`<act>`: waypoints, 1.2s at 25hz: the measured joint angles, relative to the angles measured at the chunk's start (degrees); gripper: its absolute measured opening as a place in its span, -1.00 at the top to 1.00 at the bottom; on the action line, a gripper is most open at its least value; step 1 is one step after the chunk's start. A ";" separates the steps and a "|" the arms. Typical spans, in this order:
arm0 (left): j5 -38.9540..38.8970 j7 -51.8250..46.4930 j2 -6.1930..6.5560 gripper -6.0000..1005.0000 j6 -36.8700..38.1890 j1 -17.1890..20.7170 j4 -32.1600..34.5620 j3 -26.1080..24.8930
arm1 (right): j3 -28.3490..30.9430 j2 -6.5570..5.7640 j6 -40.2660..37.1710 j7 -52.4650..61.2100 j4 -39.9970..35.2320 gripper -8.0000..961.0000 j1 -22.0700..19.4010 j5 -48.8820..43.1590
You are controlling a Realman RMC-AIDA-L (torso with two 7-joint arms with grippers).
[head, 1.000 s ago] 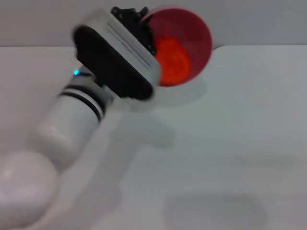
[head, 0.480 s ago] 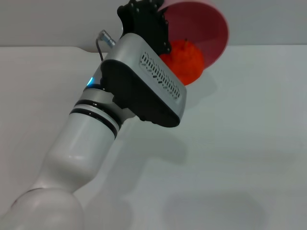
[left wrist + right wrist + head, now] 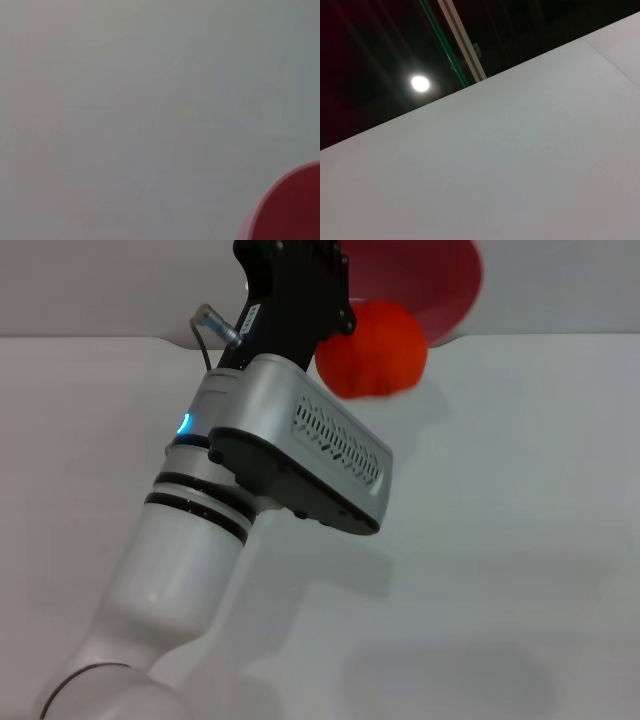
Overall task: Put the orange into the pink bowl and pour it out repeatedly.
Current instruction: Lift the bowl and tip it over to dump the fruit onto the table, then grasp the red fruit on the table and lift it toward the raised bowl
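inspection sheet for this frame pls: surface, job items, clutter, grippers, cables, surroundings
Surface: white table, plain, with soft shadows.
Job's things: pink bowl held tipped at the far edge of the table; the red-orange fruit is at its lower rim, seemingly spilling out. Whether it touches the bowl cannot be told.
Clutter: nothing seen.
Grippers: left gripper is up at the bowl's rim and appears to hold it. Right gripper does not show in any view.
Cables: one short grey cable at the left wrist.
Surroundings: pale wall behind the table; right wrist view shows a dark ceiling with a round lamp.
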 joint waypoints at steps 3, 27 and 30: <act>0.25 -0.06 0.01 0.90 -0.30 -0.06 -0.10 0.47 | -0.13 0.00 0.00 0.00 0.00 -0.30 0.08 0.00; -6.08 -31.91 1.31 0.90 105.14 -12.80 2.49 -65.97 | -2.68 -0.34 1.50 0.23 0.08 -0.30 0.77 -6.16; -0.98 -35.56 3.19 0.90 122.28 -22.12 -8.23 -81.77 | -2.42 -0.59 3.10 0.51 -0.53 -0.30 1.01 -11.39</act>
